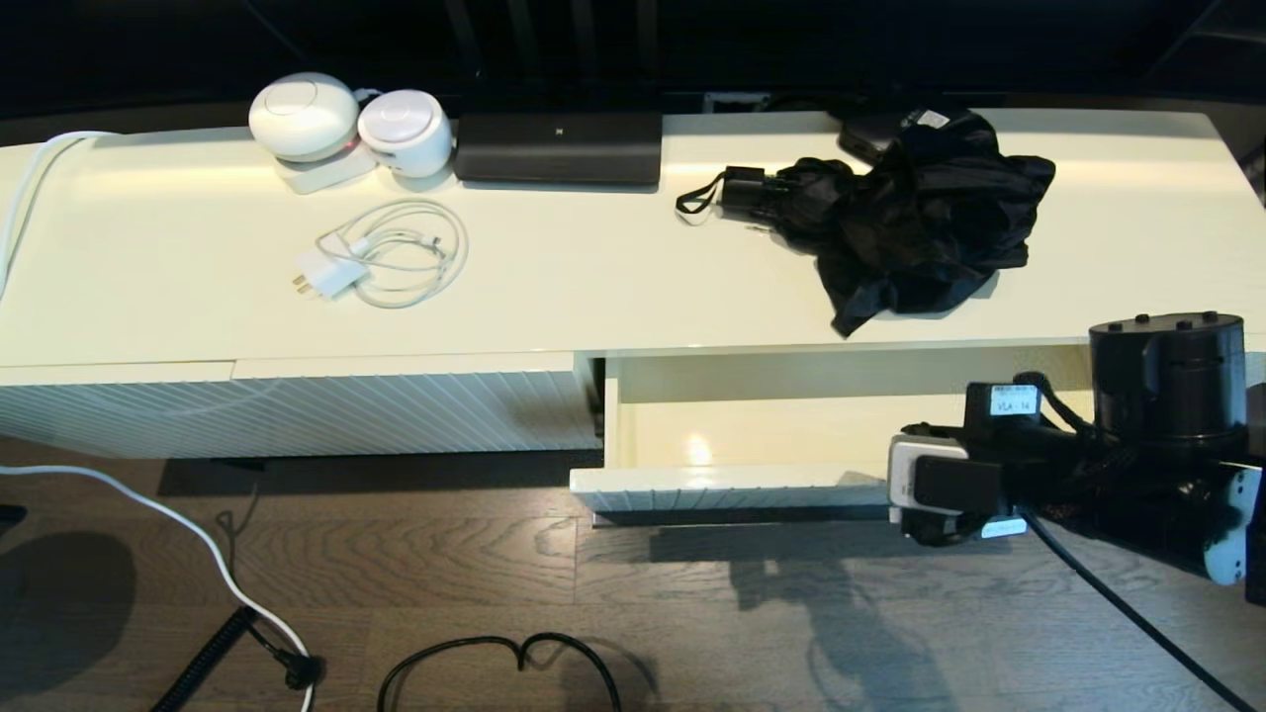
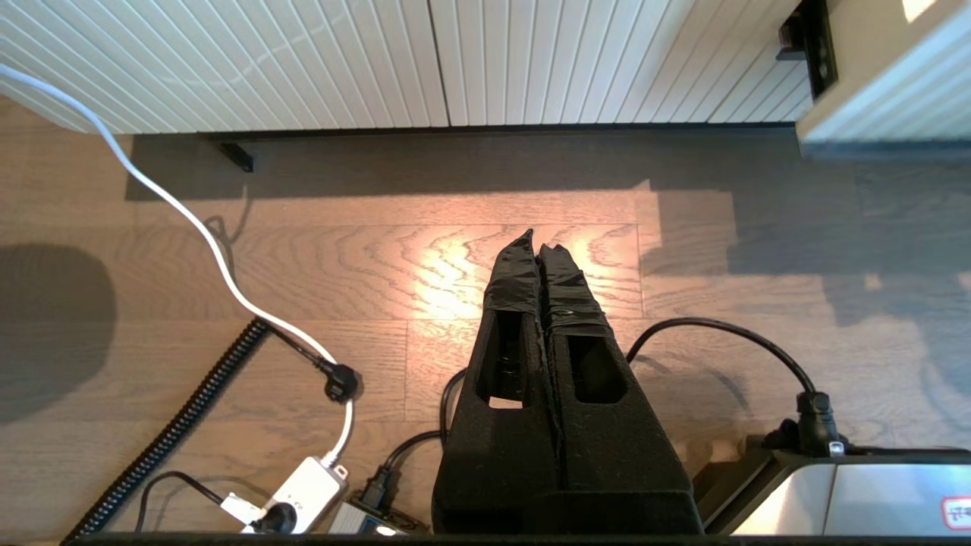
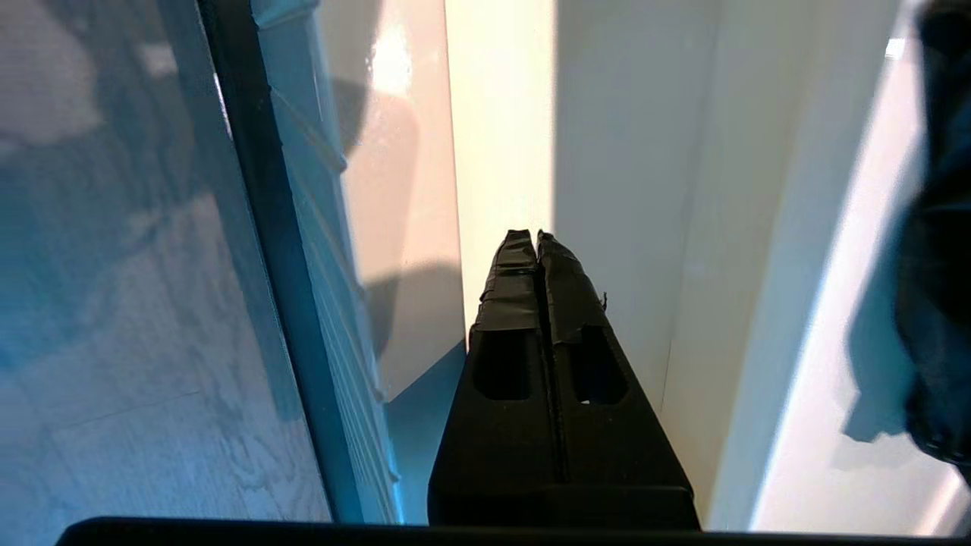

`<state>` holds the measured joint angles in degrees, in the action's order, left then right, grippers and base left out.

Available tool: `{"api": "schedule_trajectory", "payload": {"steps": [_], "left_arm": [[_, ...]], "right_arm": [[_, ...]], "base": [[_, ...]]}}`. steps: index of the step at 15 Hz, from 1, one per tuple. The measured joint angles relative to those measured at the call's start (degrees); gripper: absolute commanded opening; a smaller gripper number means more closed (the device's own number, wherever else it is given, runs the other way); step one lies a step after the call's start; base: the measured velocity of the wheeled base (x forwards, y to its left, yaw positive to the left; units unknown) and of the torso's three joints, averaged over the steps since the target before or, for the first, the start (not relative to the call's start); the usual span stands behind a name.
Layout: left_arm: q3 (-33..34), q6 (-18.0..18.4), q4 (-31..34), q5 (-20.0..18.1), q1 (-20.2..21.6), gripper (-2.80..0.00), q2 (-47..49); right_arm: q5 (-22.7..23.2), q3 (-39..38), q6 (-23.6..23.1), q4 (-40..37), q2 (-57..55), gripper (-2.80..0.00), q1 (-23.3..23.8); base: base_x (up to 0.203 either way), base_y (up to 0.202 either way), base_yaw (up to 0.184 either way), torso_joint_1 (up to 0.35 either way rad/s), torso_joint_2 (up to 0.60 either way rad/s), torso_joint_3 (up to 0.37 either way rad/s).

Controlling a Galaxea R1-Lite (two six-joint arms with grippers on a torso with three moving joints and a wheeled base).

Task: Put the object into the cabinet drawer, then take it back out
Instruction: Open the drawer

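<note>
Umbrella (image 1: 910, 213) on cabinet top, drawer (image 1: 732, 487) open, R gripper (image 3: 535, 236) closed, partly hidden.

right arm (image 1: 1167, 435) hides drawer's (image 1: 732, 489) right end, umbrella (image 3: 937, 250) cropped

A white label (image 1: 1015, 400) on the right arm reads "VLA - 14".

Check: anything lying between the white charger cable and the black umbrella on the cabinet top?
Nothing. In the head view the cabinet top between the charger cable and the umbrella is bare.
</note>
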<state>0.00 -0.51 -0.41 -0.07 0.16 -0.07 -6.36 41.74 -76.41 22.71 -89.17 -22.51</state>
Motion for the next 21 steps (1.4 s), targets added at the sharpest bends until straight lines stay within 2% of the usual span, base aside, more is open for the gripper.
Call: {"api": "schedule_trajectory", "payload": {"steps": [8,21], "left_arm": [[0.0,0.0,0.0,0.0,-0.1,-2.8,0.0],[0.0,0.0,0.0,0.0,-0.1,-2.8,0.0]], "right_arm": [[0.0,-5.5,0.4,-3.0,4.7,-2.8,-0.6],[0.0,-14.4,1.2,-2.7,9.4,-2.8,-2.5]], "base": [[0.0,0.0,0.0,0.0,0.0,0.0],[0.0,0.0,0.0,0.0,0.0,0.0]]}}
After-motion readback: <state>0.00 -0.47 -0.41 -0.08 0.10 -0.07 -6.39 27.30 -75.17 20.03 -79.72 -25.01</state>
